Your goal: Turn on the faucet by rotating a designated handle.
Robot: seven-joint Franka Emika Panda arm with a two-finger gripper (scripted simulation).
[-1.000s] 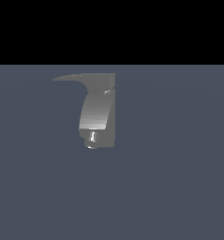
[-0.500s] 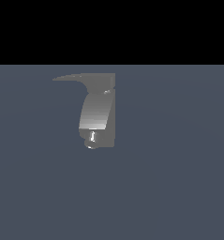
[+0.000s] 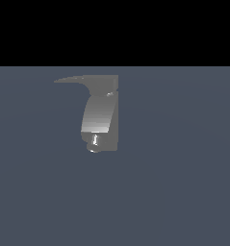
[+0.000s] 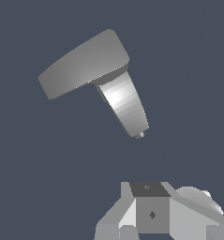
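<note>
The faucet [image 3: 101, 115] stands alone left of centre in the exterior frame, its handle [image 3: 70, 79] pointing to the upper left from its top. In my wrist frame the faucet [image 4: 99, 77] sits upper centre, well apart from my gripper [image 4: 153, 213] at the bottom edge; I cannot tell its jaw state, fingertips being cropped.

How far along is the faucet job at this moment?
Nothing looks done: the handle juts from the top of the faucet toward the exterior view's left, with nothing touching it. In hand: only the approach, since the gripper shows in the wrist view well clear of the faucet. Left: reaching, contacting and rotating the handle.
</note>
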